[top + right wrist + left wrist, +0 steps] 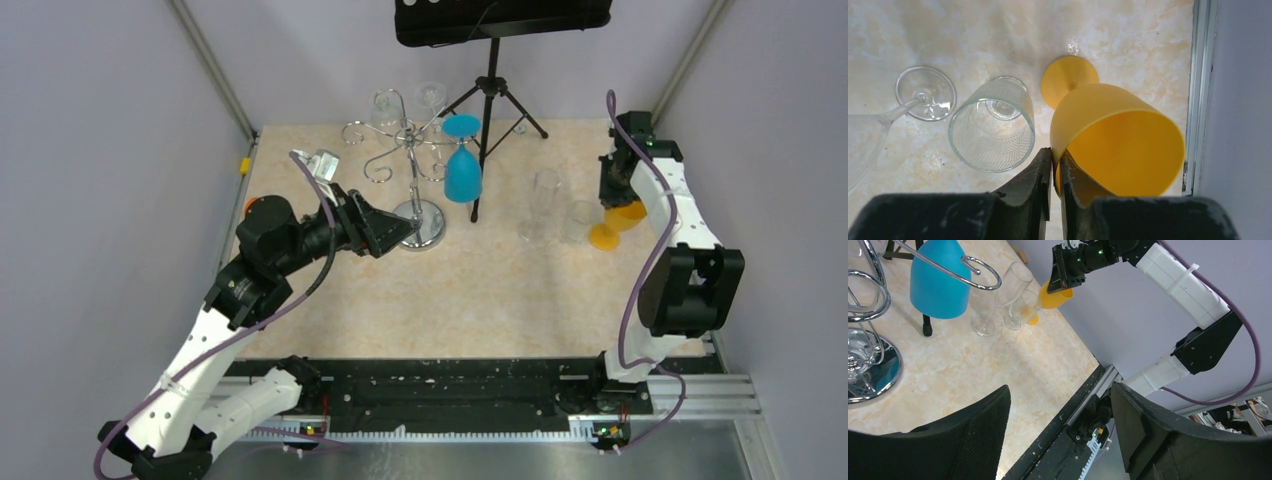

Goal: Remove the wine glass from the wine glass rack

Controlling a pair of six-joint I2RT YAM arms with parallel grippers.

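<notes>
The chrome wine glass rack [417,165] stands at the table's back centre, and its round base [875,365] is also in the left wrist view. A blue wine glass [462,172] hangs upside down from one hook arm [948,270], and two clear glasses [385,105] hang at the back. My left gripper [405,232] is open and empty beside the rack's base. My right gripper [1055,157] is shut on the rim of a yellow wine glass [1118,140]. That glass is upright, its foot [603,237] on the table at the right.
Two clear glasses [545,200] [578,222] stand on the table just left of the yellow one. A black tripod stand [490,100] holding a dark panel stands behind the rack. The table's right edge rail [1200,95] runs close to the yellow glass.
</notes>
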